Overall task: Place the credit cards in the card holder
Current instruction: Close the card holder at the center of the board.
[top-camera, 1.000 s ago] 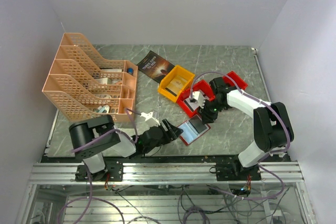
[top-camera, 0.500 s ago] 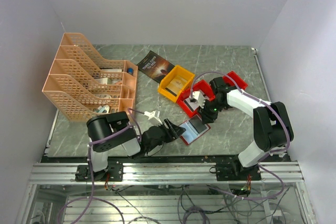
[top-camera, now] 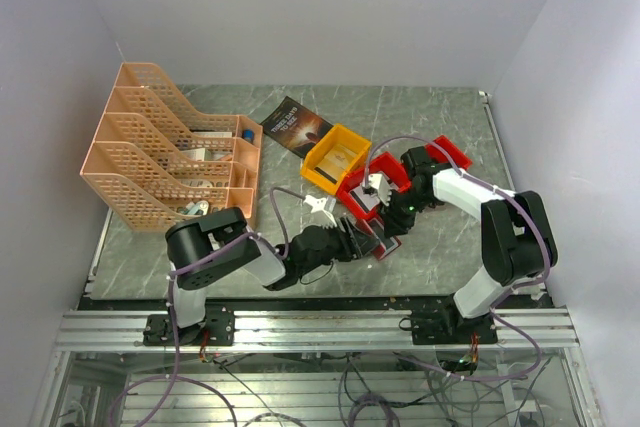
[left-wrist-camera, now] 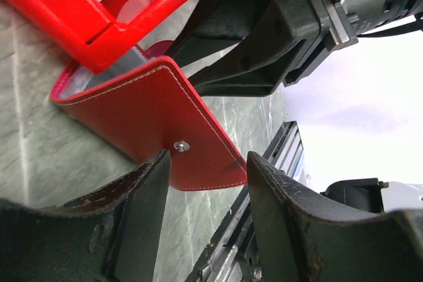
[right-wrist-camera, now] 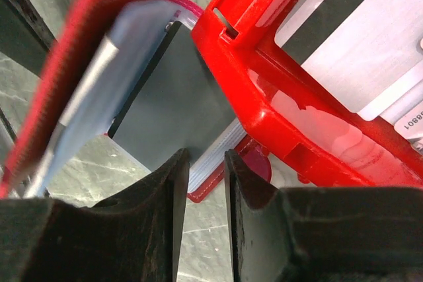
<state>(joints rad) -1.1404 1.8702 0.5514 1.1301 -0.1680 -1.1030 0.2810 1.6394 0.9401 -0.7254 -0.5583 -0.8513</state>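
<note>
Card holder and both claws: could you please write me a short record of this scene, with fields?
card holder: dark red, opened, lying next to the red bin
flap: lifted off the table, snap showing
left claw: open, fingers either side of the flap's corner; contact unclear
right claw: narrow gap between fingers, over the opened holder; grip unclear
cards: pale, lying in the red bin

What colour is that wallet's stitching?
White, on the red card holder; clearest in the left wrist view.
</note>
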